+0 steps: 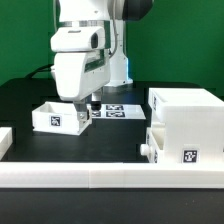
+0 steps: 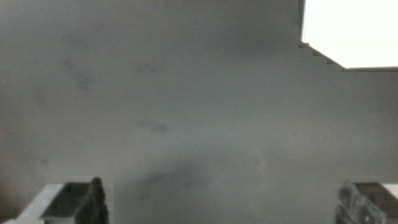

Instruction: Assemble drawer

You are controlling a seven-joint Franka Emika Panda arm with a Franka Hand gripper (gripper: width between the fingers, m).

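Observation:
A white open-topped drawer box (image 1: 57, 116) with a marker tag on its front stands on the black table at the exterior view's left. A large white drawer housing (image 1: 186, 126) stands at the exterior view's right, with a smaller white part (image 1: 152, 150) against its near left side. My gripper (image 1: 84, 106) hangs low over the table just right of the drawer box. In the wrist view its fingertips (image 2: 75, 203) stand wide apart with only bare table between them. It is open and empty. A white corner (image 2: 352, 32) shows in the wrist view.
The marker board (image 1: 112, 110) lies flat behind the gripper. A white wall (image 1: 110, 173) runs along the table's near edge. A small white piece (image 1: 4, 138) sits at the exterior view's far left.

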